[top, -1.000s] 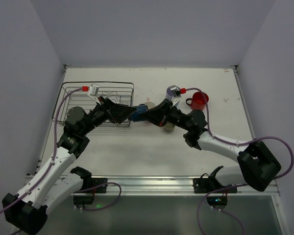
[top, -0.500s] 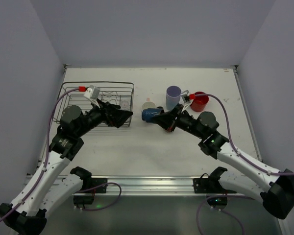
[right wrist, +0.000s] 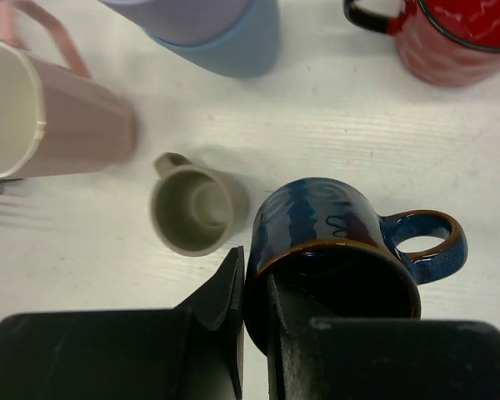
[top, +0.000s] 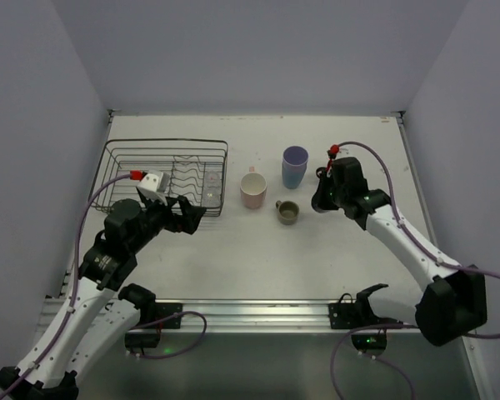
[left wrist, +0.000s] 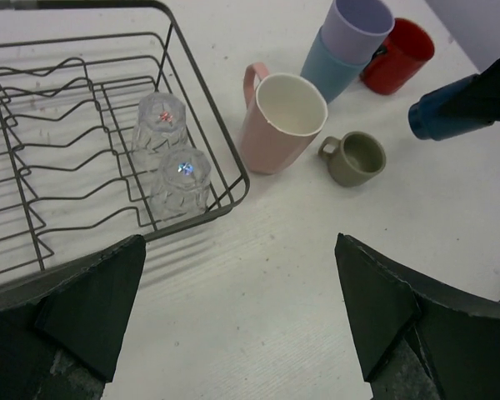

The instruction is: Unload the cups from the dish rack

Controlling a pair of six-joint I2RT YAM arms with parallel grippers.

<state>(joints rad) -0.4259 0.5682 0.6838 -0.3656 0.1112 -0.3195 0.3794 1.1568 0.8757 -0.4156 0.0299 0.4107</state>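
Blue mug (right wrist: 333,242) is being pinched only by its rim in the clamped right hand (right wrist: 254,292), so it may be tipping loose or clipping the olive mug (right wrist: 196,208) just beside it, while the left hand (left wrist: 242,287) is gaping apart.

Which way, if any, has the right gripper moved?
Yes: the right gripper went right, from beside the black wire dish rack to past the tall lavender tumbler, holding the dark blue mug.

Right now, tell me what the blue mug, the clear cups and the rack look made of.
Blue mug: likely glazed ceramic, glossy mottled blue with a brown rim.
Clear cups: glass or clear plastic, cannot tell which; see-through, with faceted glints.
Dish rack: probably coated metal wire, thin dark bent rods.
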